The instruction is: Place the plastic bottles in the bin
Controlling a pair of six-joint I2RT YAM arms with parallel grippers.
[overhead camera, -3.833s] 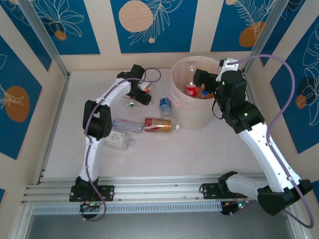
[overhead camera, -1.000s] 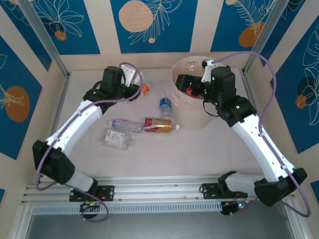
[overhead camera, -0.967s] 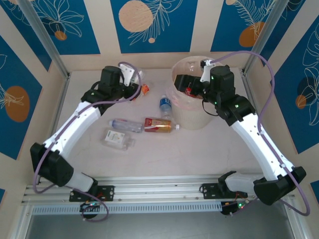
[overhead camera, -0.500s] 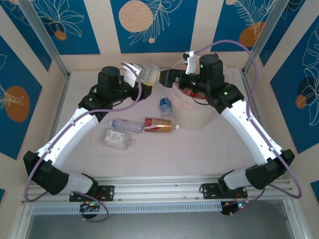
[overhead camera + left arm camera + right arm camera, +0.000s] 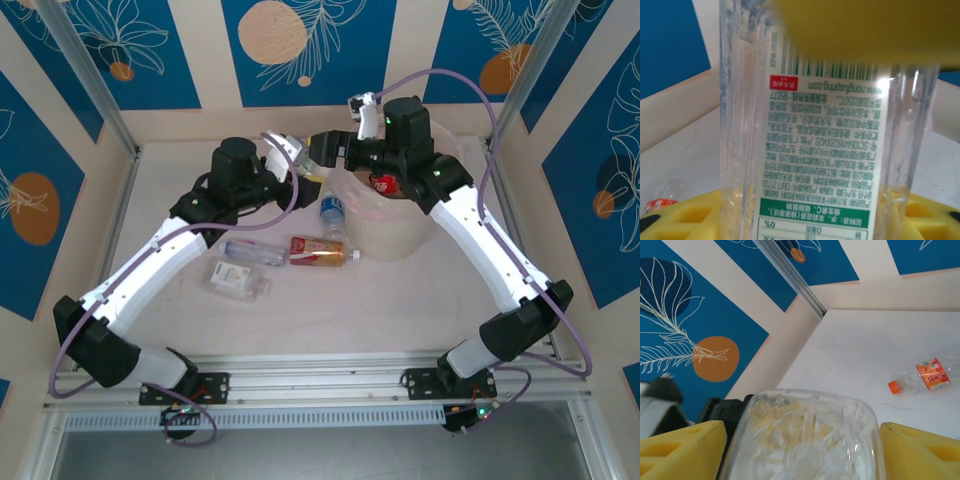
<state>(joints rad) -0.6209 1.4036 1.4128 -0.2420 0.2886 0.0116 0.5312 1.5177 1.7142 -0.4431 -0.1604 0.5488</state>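
Passing one clear bottle (image 5: 306, 165) from arm to arm, just left of the bin (image 5: 400, 240).
Top view: my left gripper (image 5: 290, 165) and right gripper (image 5: 322, 155) meet at it above the far table (image 5: 330, 310). I judge the right arm is better placed to reach the rim. Loose bottles (image 5: 322, 250) lie nearer me.
Left wrist: yellow pads (image 5: 855, 30) are clenched on the green-labelled body from left and right.
Right wrist: yellow fingers (image 5: 682, 450) flank the bottle's end, seemingly touching it. I cannot tell whether they are squeezing.
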